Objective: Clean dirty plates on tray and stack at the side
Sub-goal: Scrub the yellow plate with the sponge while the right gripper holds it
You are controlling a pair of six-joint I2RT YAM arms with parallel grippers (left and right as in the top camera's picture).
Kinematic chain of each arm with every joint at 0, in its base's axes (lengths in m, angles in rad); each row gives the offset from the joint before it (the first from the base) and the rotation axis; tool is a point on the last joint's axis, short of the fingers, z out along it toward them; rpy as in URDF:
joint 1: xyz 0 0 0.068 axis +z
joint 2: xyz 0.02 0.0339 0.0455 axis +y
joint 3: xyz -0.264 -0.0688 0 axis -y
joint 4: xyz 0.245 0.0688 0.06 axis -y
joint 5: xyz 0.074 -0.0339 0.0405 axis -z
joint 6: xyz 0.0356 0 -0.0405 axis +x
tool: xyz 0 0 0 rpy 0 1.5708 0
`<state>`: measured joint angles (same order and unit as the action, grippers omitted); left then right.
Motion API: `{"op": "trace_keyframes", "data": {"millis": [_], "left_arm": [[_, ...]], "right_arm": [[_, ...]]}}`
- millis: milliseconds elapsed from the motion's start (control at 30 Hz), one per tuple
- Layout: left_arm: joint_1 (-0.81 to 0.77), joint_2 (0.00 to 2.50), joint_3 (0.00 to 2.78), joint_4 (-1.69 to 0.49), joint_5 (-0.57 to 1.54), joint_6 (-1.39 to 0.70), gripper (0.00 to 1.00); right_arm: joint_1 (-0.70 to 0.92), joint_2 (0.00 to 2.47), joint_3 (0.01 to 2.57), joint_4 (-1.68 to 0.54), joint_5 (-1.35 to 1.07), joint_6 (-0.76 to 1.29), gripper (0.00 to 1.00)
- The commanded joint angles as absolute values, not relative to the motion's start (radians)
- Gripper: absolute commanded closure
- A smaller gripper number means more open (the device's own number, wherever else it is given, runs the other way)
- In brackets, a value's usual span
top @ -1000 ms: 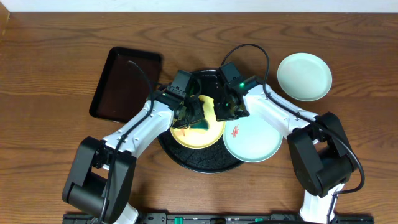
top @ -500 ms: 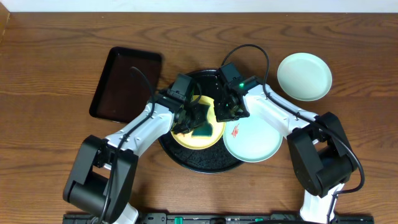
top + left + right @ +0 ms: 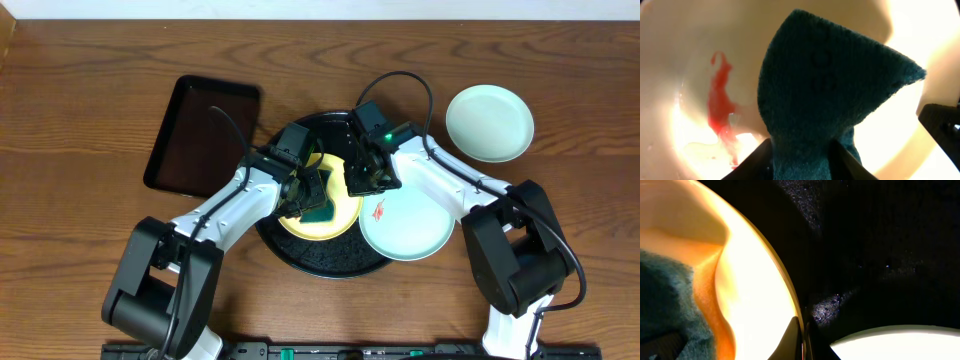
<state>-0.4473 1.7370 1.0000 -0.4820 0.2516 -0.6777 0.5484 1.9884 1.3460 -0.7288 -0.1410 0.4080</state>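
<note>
Mid-bench point(image 3: 80, 100): round black tray point(image 3: 320, 262) with pale yellow plate point(image 3: 335, 222) lying inside it, toward the tray's left. Mint plate point(image 3: 410, 235) just right of the yellow one, overlapping the tray's right rim and partly off it; red streak point(image 3: 380, 212) on its left portion. Second mint plate point(image 3: 489, 122) on the bare bench, far right, well apart from the tray, no marks visible from overhead. Rectangular black tray point(image 3: 200, 135) far left, beside the round one. Left fingers point(image 3: 756, 161) over the yellow plate, still partly open, closing around a dark teal cloth point(image 3: 825, 100); cloth between the fingers, not yet pinched, fanning out to a point beyond. Red smear point(image 3: 720, 107) on the yellow plate to the left of the cloth, with a wet sheen below it. Contact between cloth and plate surface: cannot tell. Right fingers point(image 3: 793, 342) pressed together on the right rim of the yellow plate, black tray floor just beyond, edge of the mint plate nearby.
</note>
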Motion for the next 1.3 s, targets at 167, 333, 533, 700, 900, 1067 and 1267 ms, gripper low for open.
{"op": "trace_keyframes", "data": {"millis": [167, 333, 533, 700, 900, 1067, 1267], "left_arm": [[-0.444, 1.728, 0.991, -0.495, 0.189, -0.667, 0.75], [-0.444, 1.728, 0.953, -0.495, 0.133, -0.667, 0.81], [-0.443, 1.728, 0.916, -0.495, 0.084, -0.667, 0.92], [-0.443, 1.728, 0.913, -0.530, -0.011, -0.667, 0.92], [-0.425, 1.728, 0.915, -0.589, -0.106, -0.668, 0.92], [-0.375, 1.726, 0.918, -0.611, -0.114, -0.667, 0.93], [-0.323, 1.714, 0.963, -0.674, -0.236, -0.666, 0.92]], "right_arm": [[0.547, 1.982, 1.346, -0.729, -0.127, 0.395, 0.99], [0.547, 1.982, 1.346, -0.729, -0.127, 0.395, 0.99], [0.547, 1.982, 1.346, -0.730, -0.128, 0.395, 0.99], [0.547, 1.982, 1.346, -0.737, -0.127, 0.395, 0.99], [0.547, 1.982, 1.346, -0.747, -0.112, 0.395, 0.99], [0.541, 1.982, 1.346, -0.758, -0.104, 0.395, 0.99], [0.541, 1.982, 1.346, -0.764, -0.092, 0.395, 0.99]]}}
